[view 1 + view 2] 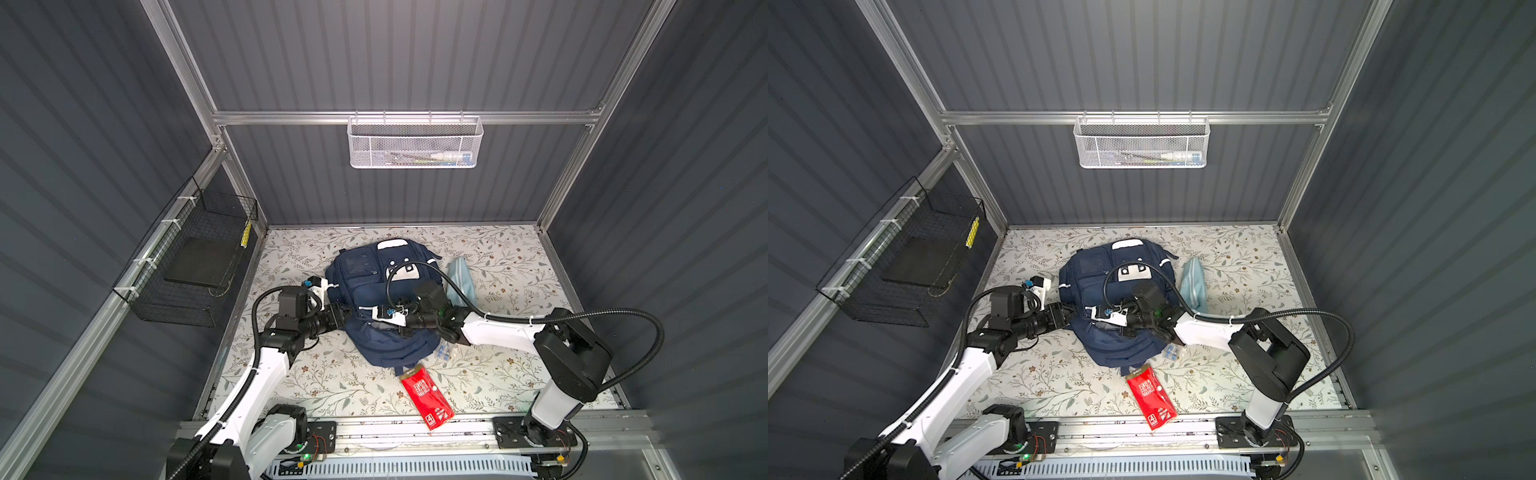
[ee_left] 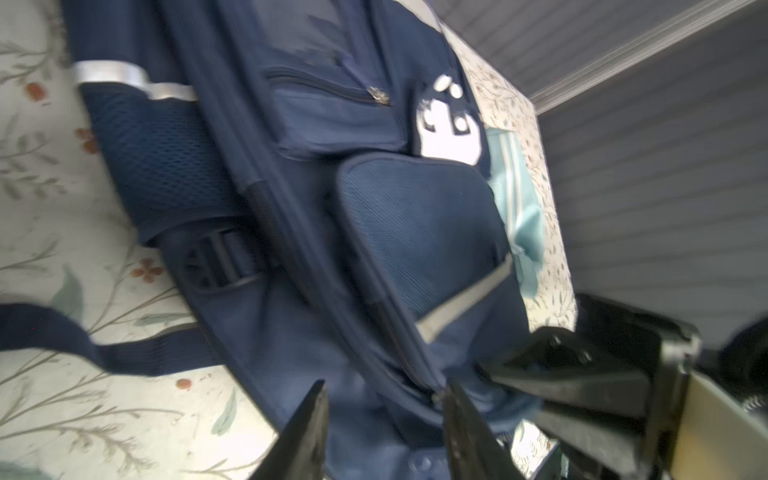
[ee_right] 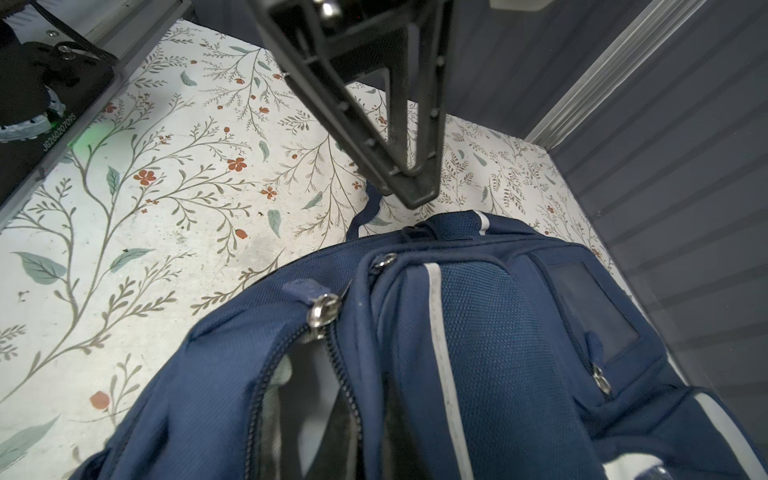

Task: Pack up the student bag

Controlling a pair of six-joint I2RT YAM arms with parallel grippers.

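1. Aluminium rail (image 1: 374, 430), grey and grooved, runs along the front edge of the floral-printed table (image 1: 316, 374).
2. Black wire basket (image 1: 187, 266), boxy and open-topped, hangs on the left wall.
3. Left gripper (image 2: 382, 390): tapered black fingers stand partly apart over a bag seam, clamping nothing.
4. Student bag (image 1: 361, 286), navy woven fabric with mesh panels and pale reflective stripes, lies mid-table; one metal-toothed zip gapes.
5. Right gripper (image 3: 411, 195): fingers straddle the edge of the bag's open zip, navy fabric between them.
6. Glossy red packet (image 1: 426, 397), rectangular, lies just beside the bag's near end.
7. Soft light-blue pouch (image 1: 461, 282) lies just beside the bag's right side.
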